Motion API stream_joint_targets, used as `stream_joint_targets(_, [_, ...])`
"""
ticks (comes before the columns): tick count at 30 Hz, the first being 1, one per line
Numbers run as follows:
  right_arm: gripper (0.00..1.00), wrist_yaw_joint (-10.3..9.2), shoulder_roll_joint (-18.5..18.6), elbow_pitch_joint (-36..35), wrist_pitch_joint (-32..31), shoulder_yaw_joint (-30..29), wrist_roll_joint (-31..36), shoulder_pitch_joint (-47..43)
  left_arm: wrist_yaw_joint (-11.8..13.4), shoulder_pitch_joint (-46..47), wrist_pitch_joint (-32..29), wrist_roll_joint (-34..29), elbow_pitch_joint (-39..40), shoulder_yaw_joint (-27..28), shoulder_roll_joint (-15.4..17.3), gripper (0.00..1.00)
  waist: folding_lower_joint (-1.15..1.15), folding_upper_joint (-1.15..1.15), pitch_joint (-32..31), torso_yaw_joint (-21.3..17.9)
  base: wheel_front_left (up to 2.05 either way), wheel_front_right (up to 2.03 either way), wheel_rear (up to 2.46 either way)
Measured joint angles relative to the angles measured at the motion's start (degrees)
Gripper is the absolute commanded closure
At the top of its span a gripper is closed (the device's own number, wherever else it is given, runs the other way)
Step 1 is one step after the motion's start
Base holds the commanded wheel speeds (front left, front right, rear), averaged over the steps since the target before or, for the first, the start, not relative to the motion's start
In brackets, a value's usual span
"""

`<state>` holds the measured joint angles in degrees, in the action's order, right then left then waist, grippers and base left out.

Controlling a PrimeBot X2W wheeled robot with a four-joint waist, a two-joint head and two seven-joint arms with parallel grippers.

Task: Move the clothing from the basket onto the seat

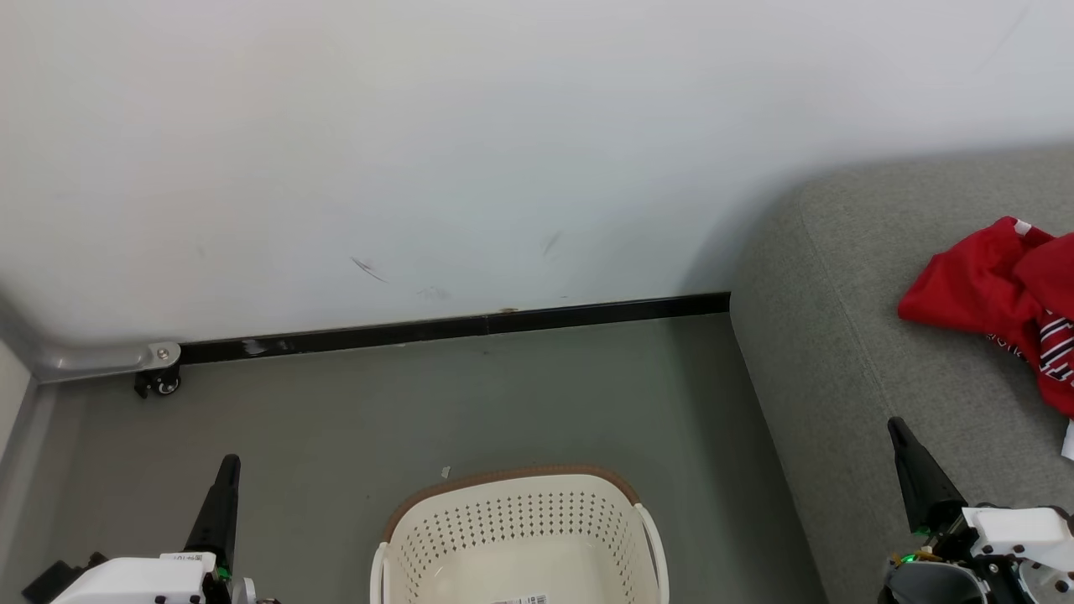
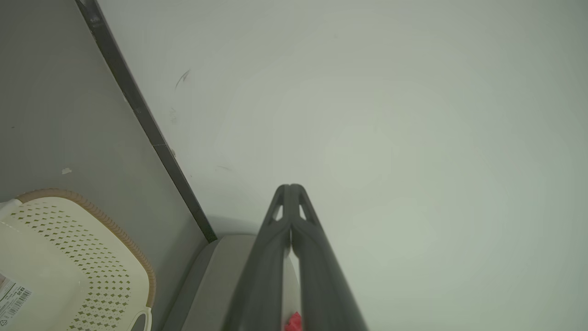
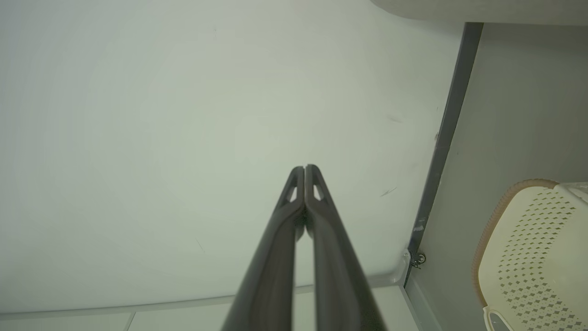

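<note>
The red clothing lies crumpled on the grey seat at the right edge of the head view, with striped trim and lettering showing. The cream perforated basket stands on the floor at the bottom centre, and only a barcode label shows inside it. My left gripper is shut and holds nothing, left of the basket. My right gripper is shut and holds nothing, over the seat's front part, below the clothing in the view. In the wrist views both grippers have their fingers pressed together, pointing at the wall.
A white wall with a black baseboard runs behind the grey floor. A metal frame corner with a small caster sits at the far left. The basket appears at the edge of each wrist view.
</note>
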<state>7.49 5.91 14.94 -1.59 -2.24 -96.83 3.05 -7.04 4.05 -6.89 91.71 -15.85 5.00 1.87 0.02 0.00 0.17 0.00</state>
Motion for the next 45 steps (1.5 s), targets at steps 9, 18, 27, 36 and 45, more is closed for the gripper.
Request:
stream_joint_targets(9, [1.00,0.00,0.0,0.0,0.0,-0.1,0.0,0.1,0.0,0.0,0.0,0.0,0.0,0.0,0.0,1.00,0.00,0.00,0.0,0.0,0.00,0.00,0.00])
stream_joint_targets(18, [1.00,0.00,-0.1,0.0,0.0,-0.2,0.0,0.1,0.0,0.0,0.0,0.0,0.0,0.0,0.0,1.00,0.00,0.00,0.0,0.0,0.00,0.00,0.00])
stream_joint_targets(27, [1.00,0.00,-0.1,0.0,0.0,-0.2,0.1,0.1,0.0,0.0,0.0,0.0,0.0,0.0,0.0,1.00,-0.01,0.00,0.0,0.0,0.00,0.00,0.00])
stream_joint_targets(36, [1.00,0.00,-0.2,0.0,-0.5,-0.3,0.1,0.1,0.0,0.0,0.0,0.0,0.0,-0.1,0.0,1.00,-0.01,0.00,0.0,0.0,0.00,0.00,0.00])
stream_joint_targets(45, [1.00,0.00,-0.3,0.1,-0.5,-0.4,0.1,0.1,0.0,0.0,0.0,0.0,0.0,-0.1,0.0,1.00,-0.01,0.00,0.0,0.0,0.00,0.00,0.00])
